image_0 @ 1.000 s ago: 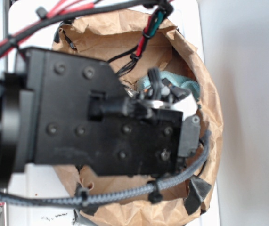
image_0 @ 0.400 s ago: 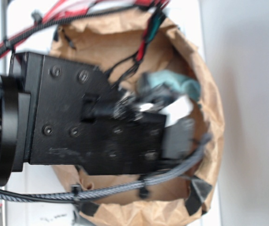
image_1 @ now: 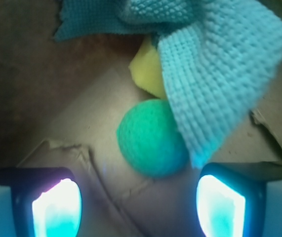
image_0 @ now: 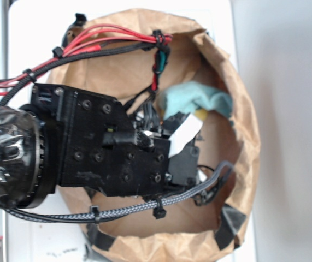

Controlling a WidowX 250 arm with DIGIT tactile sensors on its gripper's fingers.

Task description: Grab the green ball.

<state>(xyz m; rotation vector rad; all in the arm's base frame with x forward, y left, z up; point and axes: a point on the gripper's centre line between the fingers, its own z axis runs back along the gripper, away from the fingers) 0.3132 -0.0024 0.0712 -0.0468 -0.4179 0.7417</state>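
Covering the ball's right flank, a light blue knitted cloth drapes over the green ball and most of a yellow object behind it. Seen from outside, the arm hides the ball inside the paper bag. Bare floor lies left. The gripper stands wide, its fingers short of the ball, empty.

The green ball has a matt, nubbly knit-like skin. The cloth over it is coarse, loopy light-blue knit. Brown paper bag – crumpled, dull. The gripper pads look like smooth glossy plastic, maybe – they're blown out.
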